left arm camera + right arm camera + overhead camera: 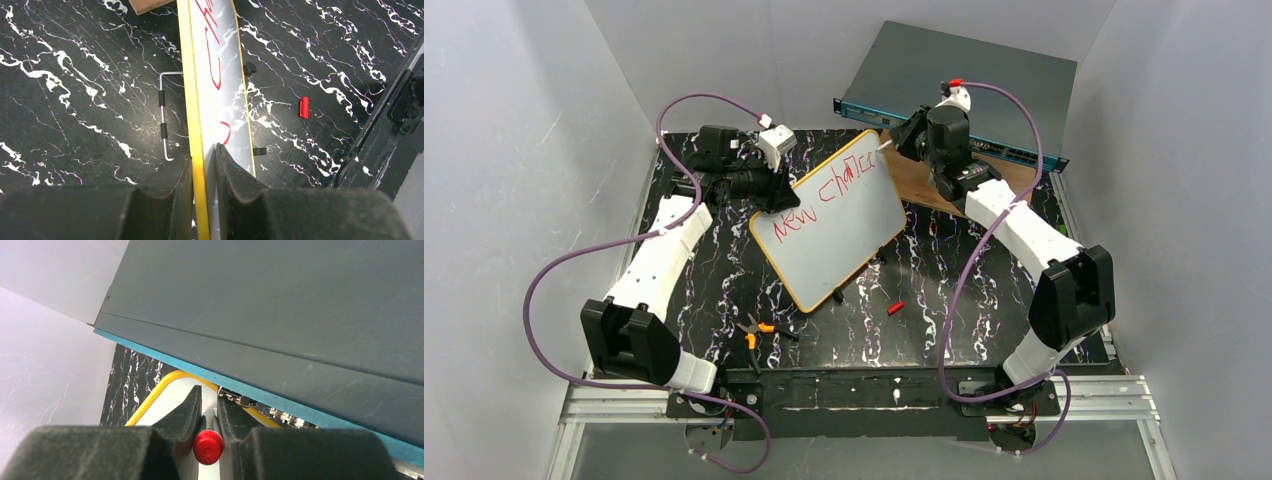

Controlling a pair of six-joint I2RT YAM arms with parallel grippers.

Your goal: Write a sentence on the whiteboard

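The whiteboard (829,225) stands tilted on its edge, running straight out ahead of my left end effector (204,160), whose two fingers are closed on its yellow-orange rim. The sentence (819,200) so far is one red line, roughly "new chanc" with the last letters hard to read. It starts close to the left end effector and climbs toward the right one. The white area below that line is bare.

My right end effector (209,400) is clamped around the marker (208,446), red butt end toward its camera. The tip points ahead of the fingers at the board's rounded corner. From the wrist view I cannot tell whether the tip touches the surface.

I judge we are at the end of the first line, with the second line not yet begun. The next move calls for lifting the tip clear, bringing it back toward the left end effector and lower on the board, then pressing lightly while the left grip stays firm.

Just beyond the right end effector sits a grey box (964,80), close enough to bump. A red cap (895,307) lies on the worktop (924,290), well behind both.
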